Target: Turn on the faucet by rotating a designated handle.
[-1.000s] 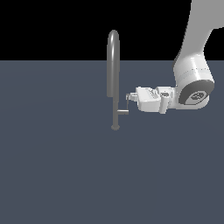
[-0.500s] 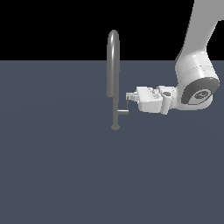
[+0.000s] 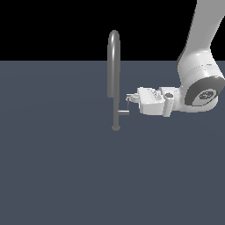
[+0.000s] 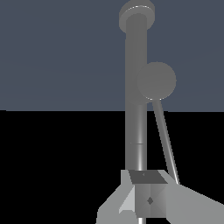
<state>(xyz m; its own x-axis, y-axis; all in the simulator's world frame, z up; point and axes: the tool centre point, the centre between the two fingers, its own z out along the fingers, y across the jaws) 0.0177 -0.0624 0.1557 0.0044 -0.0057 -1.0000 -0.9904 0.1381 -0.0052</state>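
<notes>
The faucet [image 3: 113,66] is a tall grey tube with an arched top on a small round base. The handle [image 3: 123,112], a short stub low on its stem, points to the exterior view's right and carries a thin upright lever [image 3: 128,104]. My gripper [image 3: 129,97] lies horizontal, aimed at the faucet, with its tip at the top of that lever. In the wrist view the faucet [image 4: 136,109] runs straight ahead, and the lever [image 4: 165,140] slants from the handle [image 4: 157,81] to the side of my fingers. My gripper [image 4: 146,189] is shut, with nothing between its fingers.
The faucet stands on a flat dark blue-grey surface [image 3: 66,176]. My white arm [image 3: 200,83] comes down from the upper part of the exterior view's right.
My wrist has drifted a little toward the exterior view's right and slightly down, while the fingertips stay at the lever's top. The handle shows no clear turn.
</notes>
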